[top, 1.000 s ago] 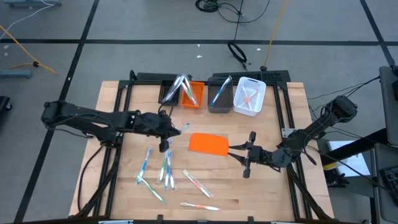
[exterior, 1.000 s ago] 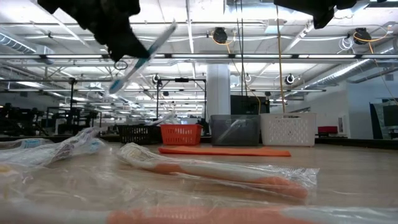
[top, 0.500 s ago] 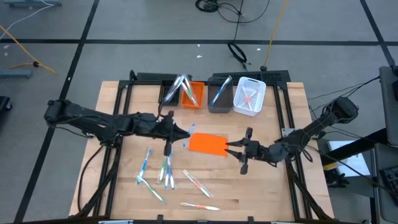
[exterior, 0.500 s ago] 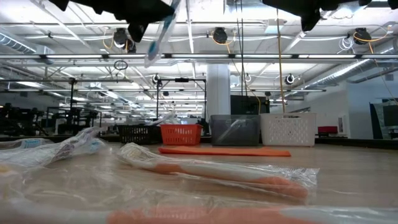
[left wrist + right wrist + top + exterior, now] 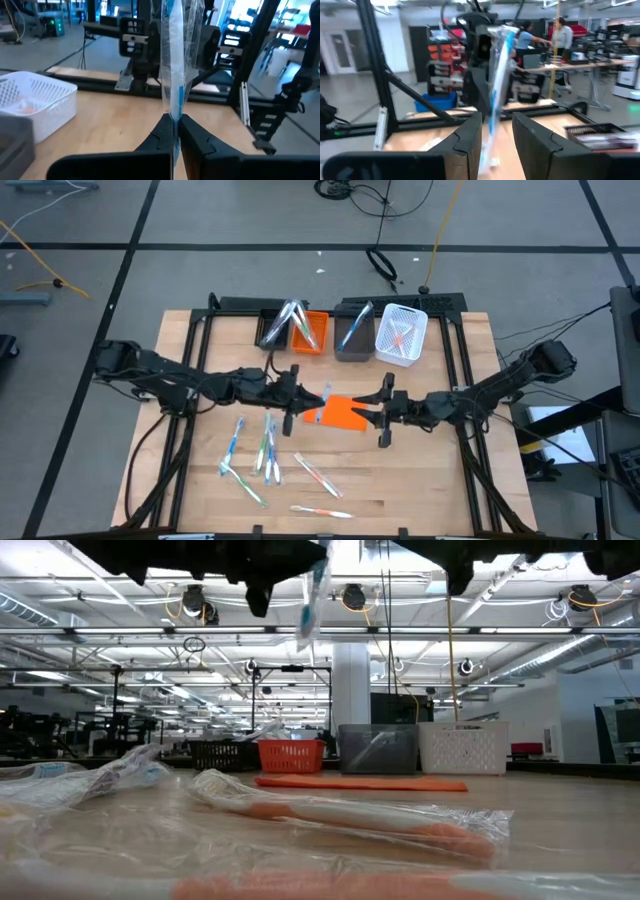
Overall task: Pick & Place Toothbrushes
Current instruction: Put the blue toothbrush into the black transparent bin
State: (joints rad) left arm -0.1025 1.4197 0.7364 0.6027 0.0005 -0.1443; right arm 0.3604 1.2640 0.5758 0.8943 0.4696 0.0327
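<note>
In the low view both arms are being cut off by the top edge, leaving dark shapes and the lower end of a wrapped toothbrush (image 5: 312,595). Nearest the lens, wrapped toothbrushes (image 5: 340,818) are blurring into pale streaks (white and orange still readable). From above, the contents of the white bin (image 5: 401,335) are too small to tell.

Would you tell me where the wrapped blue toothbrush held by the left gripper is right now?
The wrapped blue toothbrush is pinched in the left gripper above mid-table, over the orange sheet's left edge, facing the open right gripper.
</note>
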